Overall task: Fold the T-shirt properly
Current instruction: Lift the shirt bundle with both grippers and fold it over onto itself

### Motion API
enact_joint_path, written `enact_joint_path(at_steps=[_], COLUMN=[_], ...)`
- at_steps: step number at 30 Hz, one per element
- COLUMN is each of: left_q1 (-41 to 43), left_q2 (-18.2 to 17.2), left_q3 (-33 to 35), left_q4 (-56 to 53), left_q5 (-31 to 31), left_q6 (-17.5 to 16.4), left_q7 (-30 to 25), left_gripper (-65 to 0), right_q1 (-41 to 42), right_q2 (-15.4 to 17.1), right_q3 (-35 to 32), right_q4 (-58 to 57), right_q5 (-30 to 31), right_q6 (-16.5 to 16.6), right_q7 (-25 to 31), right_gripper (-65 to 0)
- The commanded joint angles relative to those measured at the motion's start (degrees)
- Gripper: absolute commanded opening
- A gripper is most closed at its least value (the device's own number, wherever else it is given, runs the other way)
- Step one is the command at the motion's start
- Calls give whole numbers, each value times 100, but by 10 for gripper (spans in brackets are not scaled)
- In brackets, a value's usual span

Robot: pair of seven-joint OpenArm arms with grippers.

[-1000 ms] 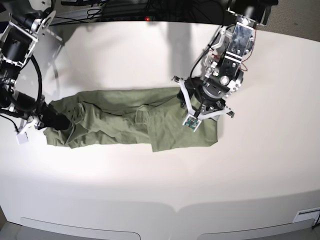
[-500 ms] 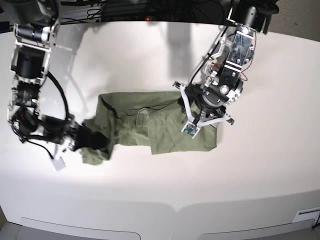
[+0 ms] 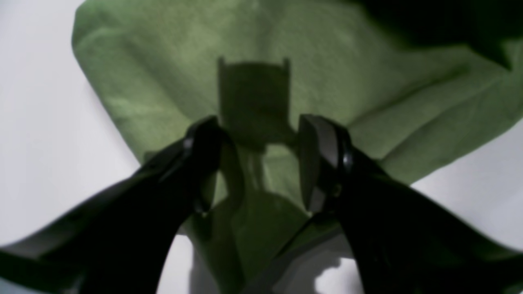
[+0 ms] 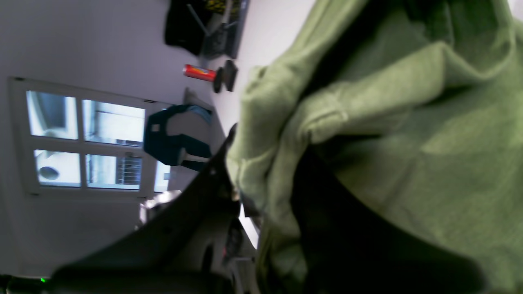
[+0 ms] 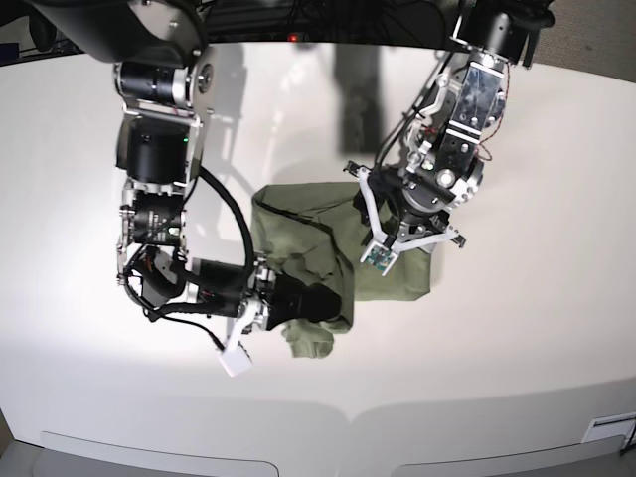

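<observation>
The T-shirt (image 5: 298, 238) is lying near the middle of the white table (image 5: 537, 328), already bunched into a compact shape with its long axis running across the base view, from the pinned end on that view's right toward the carried end on its left.

The right gripper (image 5: 316, 301) (the arm on the base view's left) is pinching a thick gather of the fabric's free end; in its wrist view the cloth (image 4: 367, 122) is draping over and around the fingers, so their closure on it is read from the hanging bundle rather than seen directly. A small lump of fabric is hanging just below it, near the table.

The left gripper (image 5: 402, 227) is sitting on the other end of the shirt. In its own wrist view the 2 fingertips (image 3: 204, 139) are standing apart with green cloth (image 3: 163, 81) showing between them, and nothing is being pinched; they are appearing to press or hover on the fabric, and contact cannot be told for sure.

The relation that matters: the carried end is lying to the base view's left of the left gripper and close beside it. The fold line is probably running between the 2 grippers, across the shirt's long axis, so laying the carried end down toward the held end likely falls to the right arm.
</observation>
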Motion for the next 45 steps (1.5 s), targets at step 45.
enact_joint_path(at_steps=[45], left_q1=[-1110], left_q2=[-2133], left_q3=[-4], left_q4=[1362], left_q5=[404], left_q6=[411], left_q7=[1099], left_gripper=[-345], right_q1=[142], right_q2=[-1072], right_q3=[-232], right_q4=[101], right_q5=[-2302], right_q6=[25], right_q7=[1591], right_gripper=[-650])
